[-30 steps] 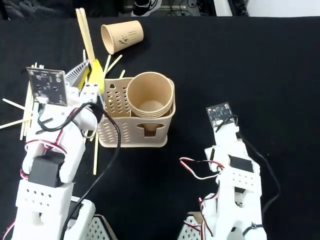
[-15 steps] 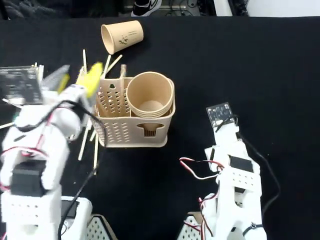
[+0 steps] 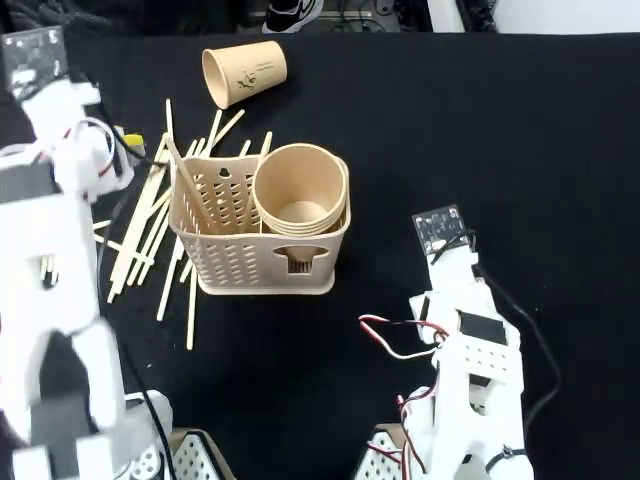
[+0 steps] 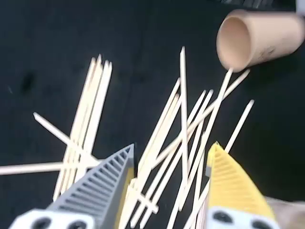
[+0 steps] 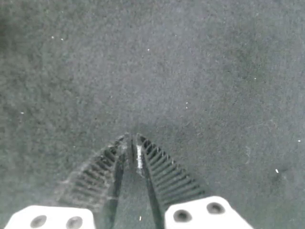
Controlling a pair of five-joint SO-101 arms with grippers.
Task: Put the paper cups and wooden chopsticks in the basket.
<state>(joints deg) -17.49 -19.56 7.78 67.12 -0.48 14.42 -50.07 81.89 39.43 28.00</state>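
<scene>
Left gripper (image 4: 172, 144) fingers gape wide, empty, seemingly over the chopsticks (image 4: 91, 105) left of the basket (image 3: 260, 270); sticks lie roughly along the fingers.

Your table (image 3: 520, 140) is covered in a matte black cloth (image 5: 200, 67), evenly lit, with pale specks of lint visible close up. Past its far edge you have a dark strip holding tangled cables (image 3: 365, 14) and a shoe (image 3: 293, 10). A white surface (image 3: 570, 14) fills the far corner.
</scene>
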